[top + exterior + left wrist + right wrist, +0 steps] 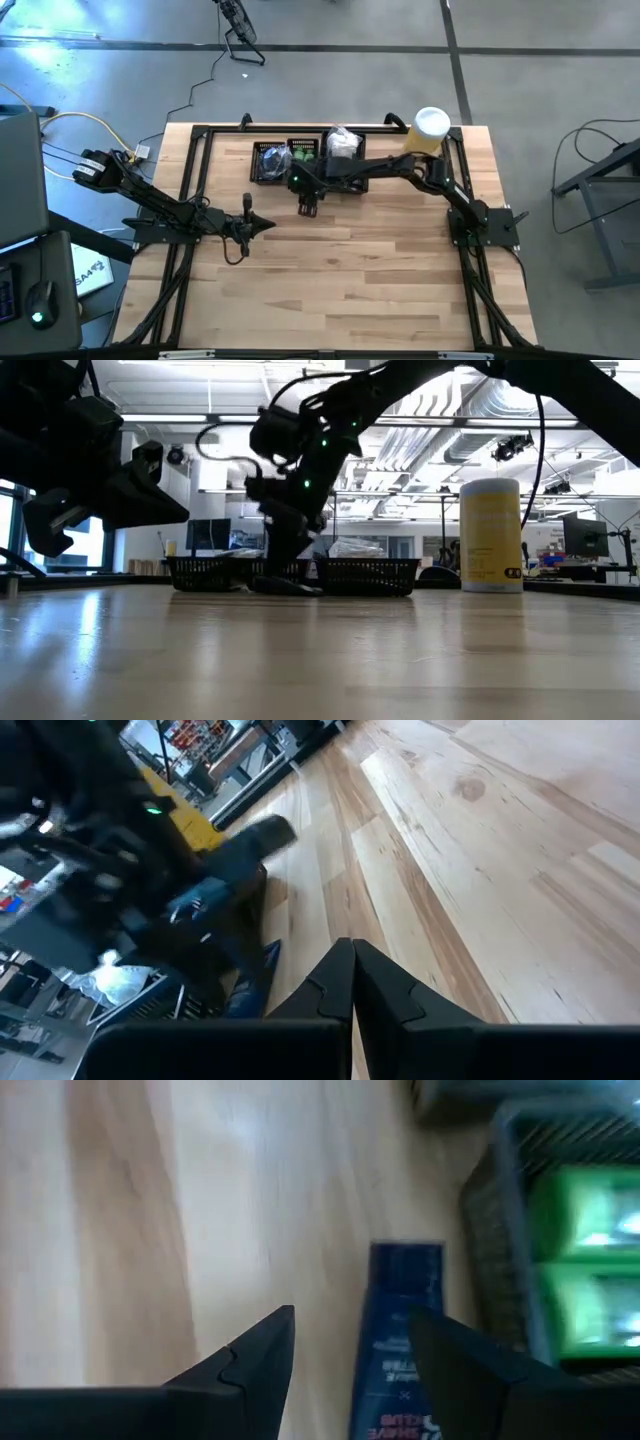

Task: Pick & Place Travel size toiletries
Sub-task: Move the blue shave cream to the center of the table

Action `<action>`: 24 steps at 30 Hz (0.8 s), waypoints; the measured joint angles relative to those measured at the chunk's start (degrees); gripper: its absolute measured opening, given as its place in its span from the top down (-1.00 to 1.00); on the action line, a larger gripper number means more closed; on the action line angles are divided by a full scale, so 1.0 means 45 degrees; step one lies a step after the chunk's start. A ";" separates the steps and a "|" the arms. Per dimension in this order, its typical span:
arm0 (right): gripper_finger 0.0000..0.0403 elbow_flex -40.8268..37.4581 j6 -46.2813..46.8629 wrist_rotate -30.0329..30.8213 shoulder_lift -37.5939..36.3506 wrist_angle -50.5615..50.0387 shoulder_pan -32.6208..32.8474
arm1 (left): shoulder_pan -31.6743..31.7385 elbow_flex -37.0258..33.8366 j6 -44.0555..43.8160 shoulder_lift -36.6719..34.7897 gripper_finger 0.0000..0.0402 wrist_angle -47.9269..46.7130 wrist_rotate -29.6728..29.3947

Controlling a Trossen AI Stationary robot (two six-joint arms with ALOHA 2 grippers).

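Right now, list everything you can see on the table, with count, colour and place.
Mesh trays: apparently three, black, in a row along the far edge.
Green packets: at least two, in a tray.
White crinkly sachets: a heap, in the right-hand tray.
Navy tube: one, lying on the wood beside a tray.
Cylinder: one, yellow with white lid, far right corner.
Right gripper: open, over the navy tube.
Left gripper: shut, waiting mid-left.
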 joint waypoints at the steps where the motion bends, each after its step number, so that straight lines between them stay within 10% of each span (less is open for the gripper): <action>1: 0.06 -0.0052 0.0012 0.0227 0.0088 0.0021 0.0015 | 0.0000 0.0001 0.0000 0.0000 1.00 -0.0060 0.0000; 8: 0.06 -0.0065 0.0304 0.1091 0.0320 -0.0036 -0.0065 | 0.0000 -0.0004 -0.0005 0.0000 1.00 -0.0124 0.0000; 24: 0.06 -0.0055 0.0580 -0.2170 0.0242 -0.0244 0.0517 | 0.0000 -0.0004 -0.0007 0.0000 1.00 -0.0167 -0.0005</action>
